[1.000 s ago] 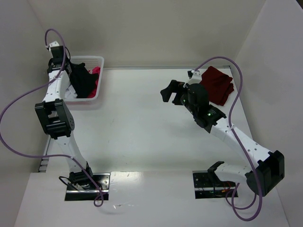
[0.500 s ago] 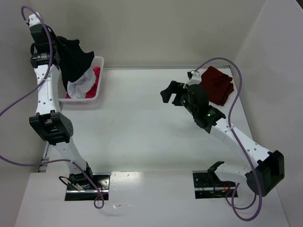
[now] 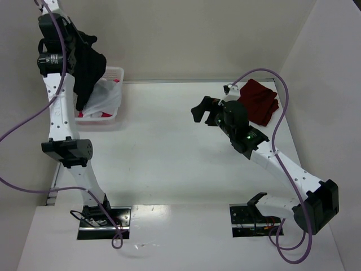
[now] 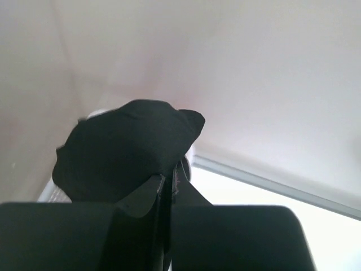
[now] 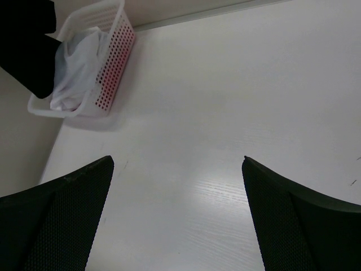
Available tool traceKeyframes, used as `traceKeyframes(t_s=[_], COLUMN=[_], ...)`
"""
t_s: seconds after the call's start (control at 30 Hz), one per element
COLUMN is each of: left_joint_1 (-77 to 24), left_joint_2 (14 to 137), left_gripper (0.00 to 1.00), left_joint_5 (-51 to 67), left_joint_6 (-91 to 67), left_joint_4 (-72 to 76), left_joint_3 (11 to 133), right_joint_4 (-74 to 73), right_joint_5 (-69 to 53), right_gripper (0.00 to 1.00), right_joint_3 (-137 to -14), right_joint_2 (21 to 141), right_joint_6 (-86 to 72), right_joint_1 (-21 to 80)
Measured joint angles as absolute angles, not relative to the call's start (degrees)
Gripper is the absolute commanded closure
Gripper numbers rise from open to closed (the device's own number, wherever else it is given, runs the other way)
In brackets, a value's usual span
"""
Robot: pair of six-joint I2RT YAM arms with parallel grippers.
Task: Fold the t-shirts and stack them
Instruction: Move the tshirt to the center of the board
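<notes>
- The black t-shirt [image 3: 87, 65] hangs bunched in the air from the raised left arm, above the far-left part of the basket [image 3: 100, 121] and clear of the table [image 3: 158, 152].
- The left gripper [image 4: 168, 182] is pinched tight on a fold of this shirt. Only the left wrist view shows this: the two fingers [image 4: 148, 195] meet with black cloth pressed between them.
- In the top view the cloth covers that grip, but the shirt's whole length shows, its lower end hanging down in front of the basket's contents.
- The right wrist view catches only the shirt's lower edge [image 5: 28, 51] at its top left corner, hanging over the basket's far end.
- A white t-shirt [image 3: 107, 97] lies crumpled in the basket, heaped above its rim; a pink-red t-shirt [image 3: 89, 115] shows beneath it.
- From the right wrist the basket's lattice wall [image 5: 115, 56] is plain, with red cloth showing through its holes.
- A dark maroon t-shirt [image 3: 260, 101] lies folded at the far right of the table, well apart from the basket. It shows only from above.
- The right gripper [image 3: 202, 108] hovers over the middle of the table, just left of the maroon shirt, its fingers [image 5: 56, 226] spread wide and holding nothing.
- A small green light [image 3: 246, 136] glows on the right arm.
</notes>
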State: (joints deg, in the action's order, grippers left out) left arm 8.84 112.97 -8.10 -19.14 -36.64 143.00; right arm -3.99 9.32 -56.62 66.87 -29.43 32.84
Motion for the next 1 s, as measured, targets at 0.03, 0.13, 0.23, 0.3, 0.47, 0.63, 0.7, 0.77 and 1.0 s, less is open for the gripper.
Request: traceKeyframes(t_s=[0.03,0.13,0.23,0.3,0.47,0.63,0.7,0.77,1.0], left_joint_1=[8.36,7.07,4.58,1.78,-9.39,-18.00,-20.53,-22.96,-29.21], left_joint_2=[112.95,111.98,108.22,104.92,94.19,84.90,83.99,84.51,86.26], left_gripper=[1.00,1.00,1.00,1.00,1.00,1.00,1.00,0.91,0.00], left_joint_5=[-7.27,-3.81,0.16,2.48,7.77,9.80,10.35,10.57,10.87], left_joint_6=[-18.96,-18.26,-18.24,-18.17,-18.02,-19.55,-20.99,-22.57,-25.80], left_joint_4=[-37.52,-38.63,-39.07,-39.44,-37.89,-30.50,-27.53,-25.96,-24.86], left_joint_3=[144.90,150.47,151.87,151.15,138.08,110.00,99.48,90.56,74.52], right_joint_4=[-3.95,-4.34,-5.61,-6.26,-7.94,-10.31,-11.31,-12.14,-15.33], right_joint_5=[9.43,10.20,11.70,12.97,16.16,19.25,19.81,20.01,18.98], right_gripper=[0.00,0.00,0.00,0.00,0.00,0.00,0.00,0.00,0.00], right_joint_3=[-56.62,-56.64,-56.95,-57.60,-59.18,-59.59,-59.57,-59.46,-55.75], right_joint_2=[66.87,66.41,64.34,62.15,54.41,48.25,47.00,46.54,47.51], right_joint_6=[-29.52,-29.56,-29.56,-29.54,-29.78,-30.57,-31.03,-31.70,-34.70], right_joint_1=[32.84,32.84,32.73,32.36,31.07,30.70,30.46,30.20,30.11])
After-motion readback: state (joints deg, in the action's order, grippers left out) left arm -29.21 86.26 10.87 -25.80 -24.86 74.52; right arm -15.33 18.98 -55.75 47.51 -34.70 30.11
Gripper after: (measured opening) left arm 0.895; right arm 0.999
